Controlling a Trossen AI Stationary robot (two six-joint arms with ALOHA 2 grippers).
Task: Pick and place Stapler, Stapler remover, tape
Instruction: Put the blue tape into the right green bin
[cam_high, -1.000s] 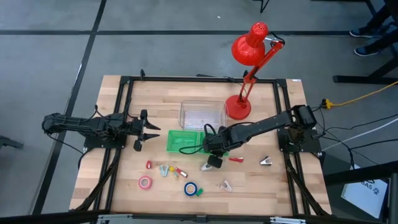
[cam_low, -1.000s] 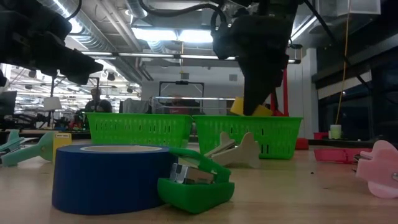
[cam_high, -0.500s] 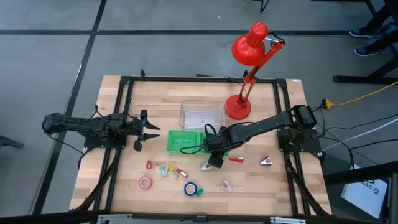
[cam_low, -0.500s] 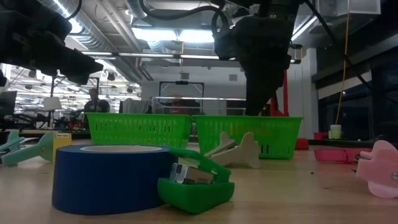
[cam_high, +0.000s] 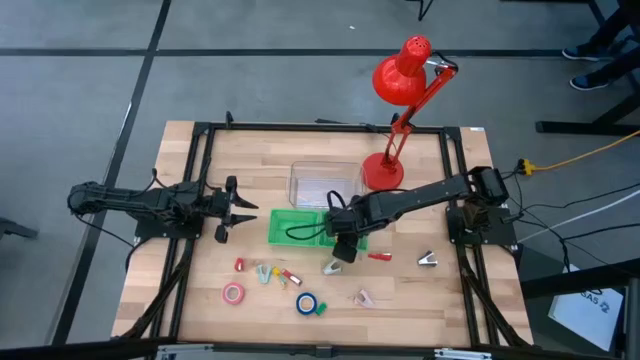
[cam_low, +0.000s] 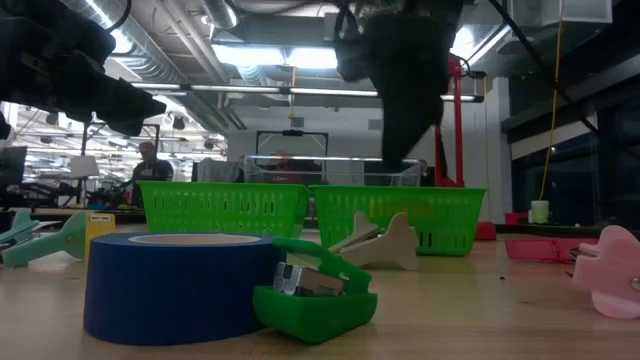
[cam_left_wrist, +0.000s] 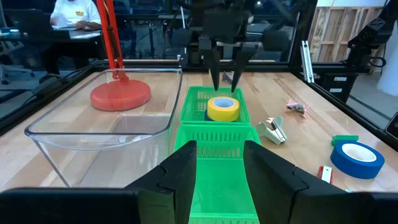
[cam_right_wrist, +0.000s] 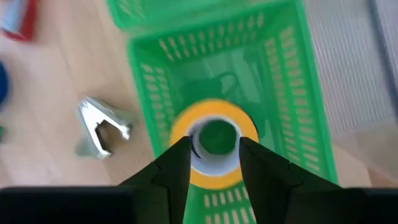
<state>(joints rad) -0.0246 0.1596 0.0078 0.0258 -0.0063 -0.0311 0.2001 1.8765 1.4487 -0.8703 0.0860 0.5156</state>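
Yellow tape roll lying in the green basket under the right gripper

Right gripper (cam_left_wrist: 225, 79) is hanging just above the ring-shaped yellow tape (cam_left_wrist: 222, 108), fingers parted and gripping nothing, inside the slotted plastic basket (cam_left_wrist: 214, 144) on the wooden desk (cam_high: 400, 290). Left gripper (cam_high: 240, 208) is waiting beside the basket, fingers partly open, holding nothing.

Yellow tape (cam_left_wrist: 222, 108) lies in a green basket (cam_left_wrist: 194, 106).

Lab — exposed ceiling ducts (cam_low: 150, 70) (strip-lit), workbenches (cam_left_wrist: 56, 34).
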